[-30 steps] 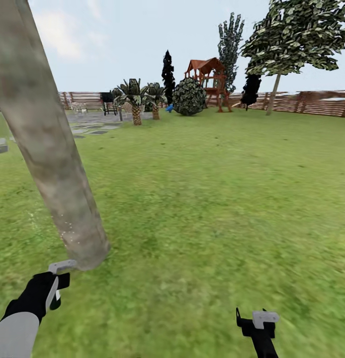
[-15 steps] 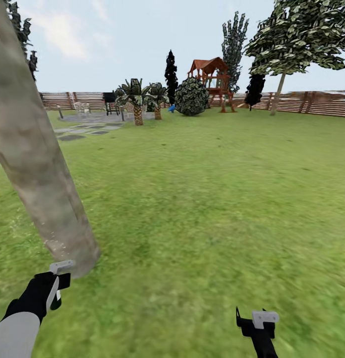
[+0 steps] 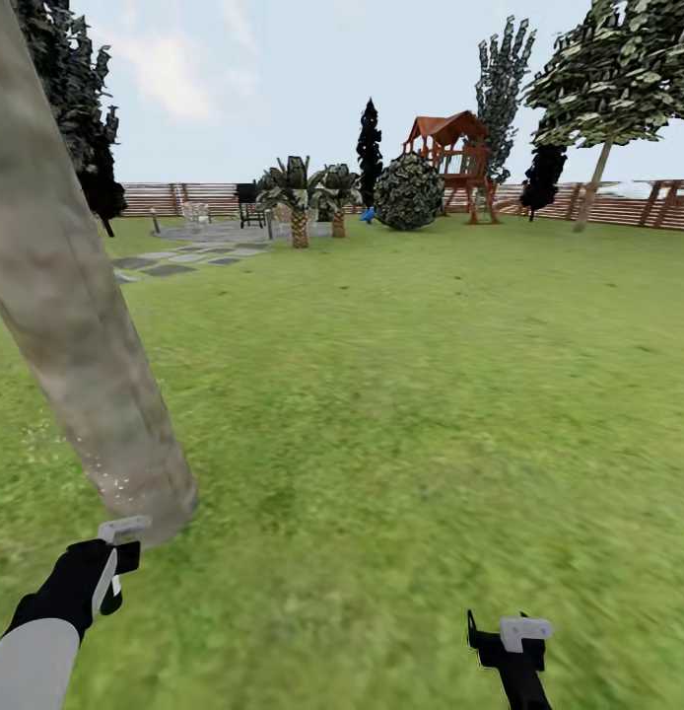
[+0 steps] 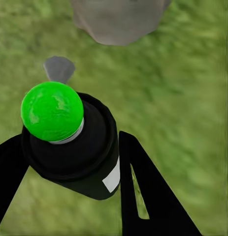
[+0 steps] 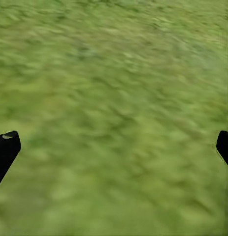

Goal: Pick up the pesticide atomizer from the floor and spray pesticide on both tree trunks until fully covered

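From the head we see the leaning tree trunk (image 3: 81, 325) near left, open lawn (image 3: 411, 394) stretching right to the far fence (image 3: 618, 205); our left gripper (image 4: 69, 162) clamps the pesticide atomizer (image 4: 69, 142) beside the trunk base; our right gripper (image 5: 114, 147) gapes over bare grass.

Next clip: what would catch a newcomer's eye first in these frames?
The thick, leaning tan-grey tree trunk dominates the head view's left side, rising from the lawn just ahead of the left gripper. That gripper is shut on the pesticide atomizer, a black bottle with a bright green cap. Far off, a red-brown wooden playhouse stands before the slatted fence.
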Controlling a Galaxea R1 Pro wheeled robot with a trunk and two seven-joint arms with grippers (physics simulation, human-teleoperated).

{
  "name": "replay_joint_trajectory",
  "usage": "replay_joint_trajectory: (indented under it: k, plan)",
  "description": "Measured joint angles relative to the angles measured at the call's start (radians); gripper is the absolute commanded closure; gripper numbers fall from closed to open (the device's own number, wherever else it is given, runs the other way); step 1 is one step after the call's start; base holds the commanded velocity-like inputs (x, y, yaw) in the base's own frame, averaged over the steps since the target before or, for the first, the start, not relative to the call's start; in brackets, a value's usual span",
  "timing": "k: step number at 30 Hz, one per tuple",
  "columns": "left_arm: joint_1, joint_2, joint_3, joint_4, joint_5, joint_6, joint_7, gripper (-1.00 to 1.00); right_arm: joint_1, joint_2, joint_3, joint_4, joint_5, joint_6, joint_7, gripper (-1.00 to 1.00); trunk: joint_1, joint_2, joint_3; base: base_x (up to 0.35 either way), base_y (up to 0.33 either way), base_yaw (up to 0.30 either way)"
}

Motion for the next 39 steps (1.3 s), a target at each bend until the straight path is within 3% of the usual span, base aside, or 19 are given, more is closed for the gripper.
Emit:
replay_joint_trajectory:
  k: [27, 28, 29, 31, 32, 33, 36, 38, 39]
  plan:
    - [0.000, -0.011, -0.002, 0.007, 0.000, -0.001, -0.001, 1.00, 0.000, 0.000, 0.000, 0.000, 0.000, 0.001, 0.000, -1.00, 0.000, 0.000, 0.000, 0.180, -0.198, 0.228]
    - [0.000, -0.017, -0.003, 0.008, 0.002, -0.001, -0.001, 1.00, 0.000, 0.000, 0.000, 0.000, 0.000, 0.000, 0.000, -1.00, 0.000, 0.000, 0.000, 0.004, -0.003, 0.037]
    - [-0.002, -0.040, -0.006, 0.001, 0.008, -0.001, -0.006, 1.00, 0.000, -0.001, 0.000, 0.000, 0.000, 0.000, 0.000, -1.00, 0.000, 0.000, 0.000, 0.002, -0.002, 0.019]
    - [-0.011, -0.062, -0.037, -0.003, 0.002, 0.006, -0.015, 1.00, 0.000, -0.001, 0.000, 0.000, 0.000, 0.000, 0.000, -1.00, 0.000, 0.000, 0.000, 0.001, -0.001, 0.006]
    - [-0.015, -0.068, -0.113, -0.005, 0.006, 0.015, -0.018, 1.00, 0.000, -0.002, 0.000, 0.000, 0.000, 0.000, 0.000, -1.00, 0.000, 0.000, 0.000, 0.000, 0.000, 0.001]
    - [-0.020, -0.068, -0.142, -0.005, -0.001, 0.017, -0.018, 1.00, 0.000, -0.002, 0.000, 0.000, 0.000, 0.000, 0.000, -1.00, 0.000, 0.000, 0.000, 0.000, 0.000, 0.000]
    - [-0.036, -0.053, -0.163, -0.008, -0.004, 0.020, -0.019, 1.00, 0.000, -0.003, 0.000, 0.000, 0.000, 0.000, 0.000, -1.00, 0.000, 0.000, 0.000, 0.000, 0.000, 0.000]
    - [-0.049, 0.009, -0.142, -0.011, -0.011, 0.021, -0.020, 1.00, 0.000, -0.003, 0.000, 0.000, 0.000, 0.000, 0.000, -1.00, 0.000, 0.000, 0.000, 0.000, 0.000, 0.000]
    - [-0.048, 0.024, -0.128, -0.010, -0.005, 0.021, -0.020, 1.00, 0.000, -0.003, 0.000, 0.000, 0.000, 0.000, 0.000, -1.00, 0.000, 0.000, 0.000, 0.000, 0.000, 0.035]
